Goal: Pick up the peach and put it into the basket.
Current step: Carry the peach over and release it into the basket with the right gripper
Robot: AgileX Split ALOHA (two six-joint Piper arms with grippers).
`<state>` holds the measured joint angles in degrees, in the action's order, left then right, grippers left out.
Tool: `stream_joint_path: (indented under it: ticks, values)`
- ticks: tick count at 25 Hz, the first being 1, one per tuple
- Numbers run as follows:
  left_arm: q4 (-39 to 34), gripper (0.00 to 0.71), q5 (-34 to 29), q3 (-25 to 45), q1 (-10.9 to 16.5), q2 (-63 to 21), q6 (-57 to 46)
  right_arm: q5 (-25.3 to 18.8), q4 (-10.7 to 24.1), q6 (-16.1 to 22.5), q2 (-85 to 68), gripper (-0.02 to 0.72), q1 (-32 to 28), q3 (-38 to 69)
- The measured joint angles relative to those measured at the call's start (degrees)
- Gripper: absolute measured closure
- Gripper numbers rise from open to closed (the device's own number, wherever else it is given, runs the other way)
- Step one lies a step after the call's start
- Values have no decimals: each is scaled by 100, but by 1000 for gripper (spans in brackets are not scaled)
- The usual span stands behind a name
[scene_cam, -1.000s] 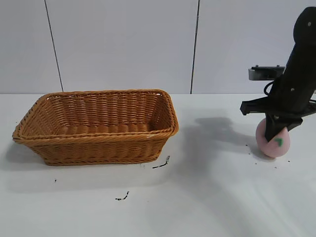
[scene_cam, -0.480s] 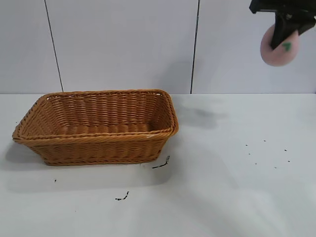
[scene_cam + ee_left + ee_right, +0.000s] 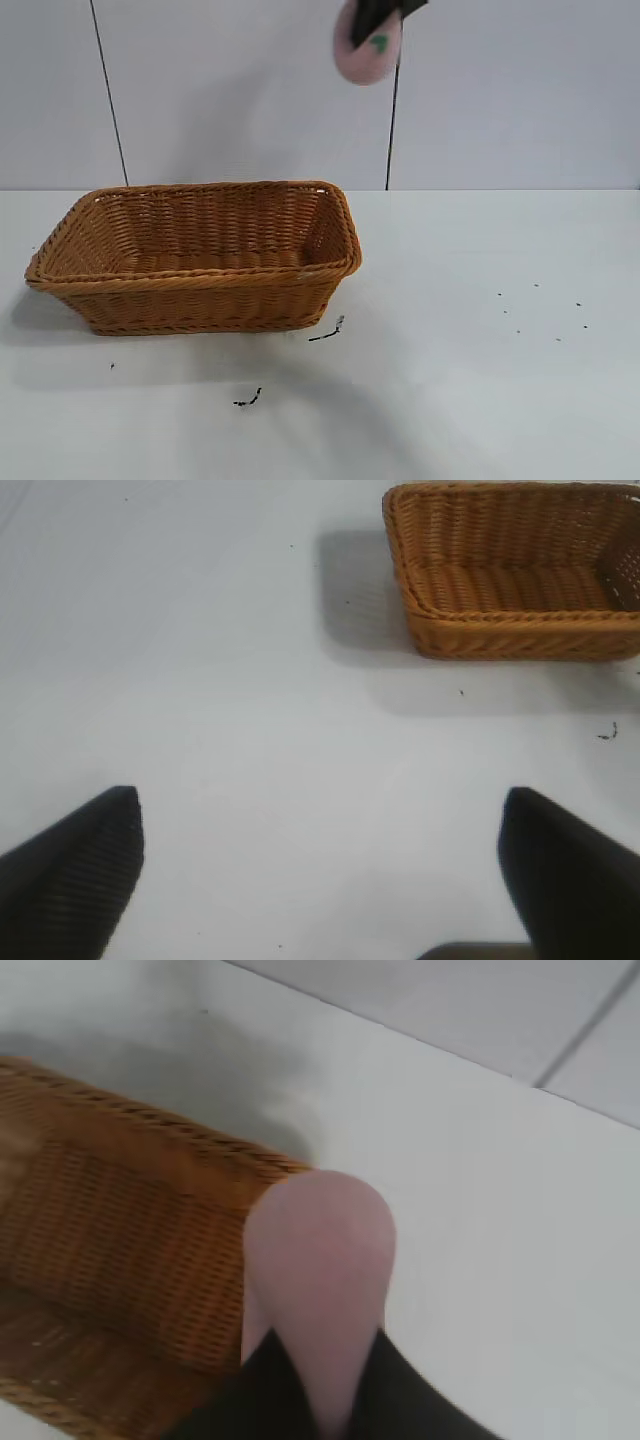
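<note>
Nearest the exterior camera, the white table (image 3: 480, 400) carries a few small dark specks: one curl (image 3: 248, 399) in front of the wicker basket (image 3: 200, 255), another (image 3: 327, 331) just off its right front corner, and a scatter of finer crumbs (image 3: 545, 310) well out to the right. Behind these marks the basket sits on the left half of the table, orange-brown, rectangular, its flared sides rising to a braided rim, its inside bare of any object. High above and a little behind its right end, at the top edge of the view, the right gripper (image 3: 372, 25) pinches the peach (image 3: 366, 48); only the black finger ends show, pressed against the pale pink lump on either side of its green leaf mark. The peach hangs in the air well clear of the rim, in front of the grey panelled wall (image 3: 250, 90).

From the right wrist the peach (image 3: 320, 1270) fills the middle, squeezed between the dark fingers (image 3: 262, 1385), with the basket's corner (image 3: 130, 1250) below and to one side of it.

The left wrist view shows the left gripper (image 3: 320, 865) spread wide over bare table, two black fingertips (image 3: 75, 865) far apart, nothing between them, and the basket (image 3: 515, 575) well off in the distance
</note>
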<state>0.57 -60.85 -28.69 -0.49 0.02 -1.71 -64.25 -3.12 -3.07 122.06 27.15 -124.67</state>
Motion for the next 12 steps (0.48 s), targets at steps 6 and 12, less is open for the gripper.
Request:
stream_joint_path:
  ticks: [6,12]
  values:
    - [0,17,0,0,0,0,0,394,-30,-13,745,719,779,-18]
    - [0,17,0,0,0,0,0,1135,-24,-19,1586,720,937,-18]
